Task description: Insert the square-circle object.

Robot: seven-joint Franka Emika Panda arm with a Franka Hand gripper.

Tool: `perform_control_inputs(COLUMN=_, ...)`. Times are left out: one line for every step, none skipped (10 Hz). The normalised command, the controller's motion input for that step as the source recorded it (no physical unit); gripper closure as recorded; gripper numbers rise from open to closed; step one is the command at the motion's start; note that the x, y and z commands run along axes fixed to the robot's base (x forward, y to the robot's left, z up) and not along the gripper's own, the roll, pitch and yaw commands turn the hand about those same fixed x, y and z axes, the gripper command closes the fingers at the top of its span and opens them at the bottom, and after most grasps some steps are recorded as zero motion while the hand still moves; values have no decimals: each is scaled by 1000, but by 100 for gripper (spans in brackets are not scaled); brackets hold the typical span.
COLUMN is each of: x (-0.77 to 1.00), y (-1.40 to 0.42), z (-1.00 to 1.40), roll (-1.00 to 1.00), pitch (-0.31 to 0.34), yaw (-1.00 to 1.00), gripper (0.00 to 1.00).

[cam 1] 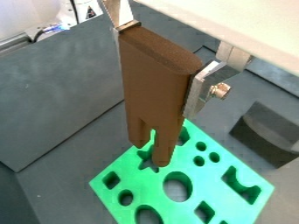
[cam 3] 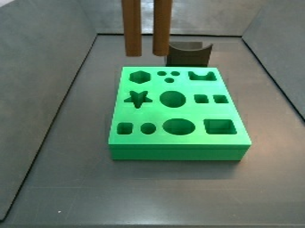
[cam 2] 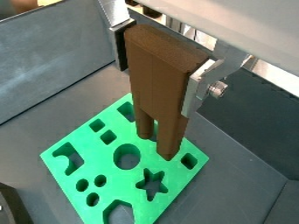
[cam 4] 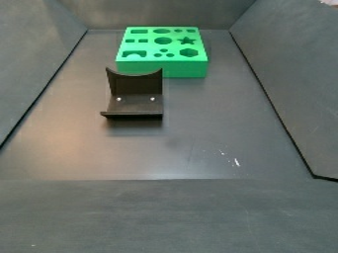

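Observation:
The square-circle object (cam 1: 152,87) is a tall brown block with two peg legs, and it hangs upright in my gripper (cam 1: 162,57). The silver fingers (cam 1: 201,86) are shut on its flat upper body, as both wrist views show (cam 2: 158,87). The gripper (cam 2: 162,66) holds it above the green board (cam 2: 87,149), which has several shaped holes. In a side view only the two legs (cam 3: 128,27) show; their tips hang clear above the board's far edge (cam 3: 179,151). The gripper itself is out of both side views. The board also shows in the wrist view (cam 1: 211,188) and side view (cam 4: 165,69).
The dark fixture (cam 4: 132,94), with a curved notch on top, stands on the floor beside the board, also seen in a side view (cam 3: 188,52) and a wrist view (cam 1: 268,131). Grey walls enclose the dark floor.

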Motion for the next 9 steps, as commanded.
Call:
perform_control_inputs(x=29, y=-703, z=-1000, roll=110, pitch=-27, yaw=0, gripper=100)
perform_control_inputs(x=97, y=-760, z=-1000, roll=164, pitch=-14, yaw=0, gripper=100)
perform_control_inputs(x=103, y=-740, z=-1000, roll=177, pitch=-10, yaw=0, gripper=100)
perform_control_inputs(x=31, y=-551, z=-849, roll=257, pitch=0, yaw=0, gripper=100)
perform_control_inputs(x=0, y=-329, z=-763, roll=247, pitch=67, yaw=0, gripper=100)
perform_control_inputs(x=0, y=-291, z=-671, roll=283, pitch=83, yaw=63, gripper=100)
perform_control_inputs(x=0, y=-143, z=-529, roll=239, pitch=79, yaw=54, gripper=100)
perform_control_inputs(x=0, y=3, z=-317, roll=70, pitch=59, yaw=17, gripper=100)
perform_control_inputs(x=0, y=60, z=-254, roll=40, pitch=9, yaw=0, gripper=100)
